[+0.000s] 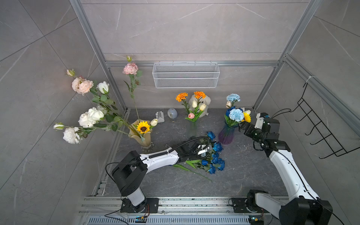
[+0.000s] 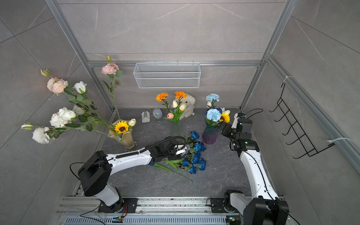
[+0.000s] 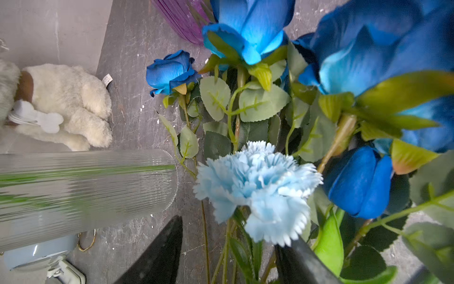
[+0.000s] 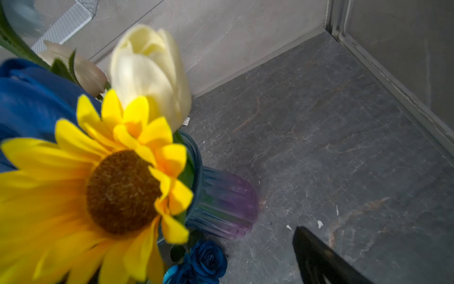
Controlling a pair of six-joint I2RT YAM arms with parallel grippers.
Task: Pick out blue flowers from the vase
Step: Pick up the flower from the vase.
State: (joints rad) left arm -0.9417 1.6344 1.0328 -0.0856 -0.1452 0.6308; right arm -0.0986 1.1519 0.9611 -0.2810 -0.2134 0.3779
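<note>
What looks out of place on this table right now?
A heap of blue flowers lies flat on the table, stems crossing, instead of standing in a vase; that fits the sorting. Two pale blue carnations stand in the purple vase, not yet picked. Nothing looks spilled or broken.

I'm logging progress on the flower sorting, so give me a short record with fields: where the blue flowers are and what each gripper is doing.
loose pile: blue flowers lying on the table
left gripper: open over the pile, a pale blue carnation between the jaws
right gripper: open, beside the purple vase
left in purple vase: two pale blue carnations, a deep blue bloom
</note>
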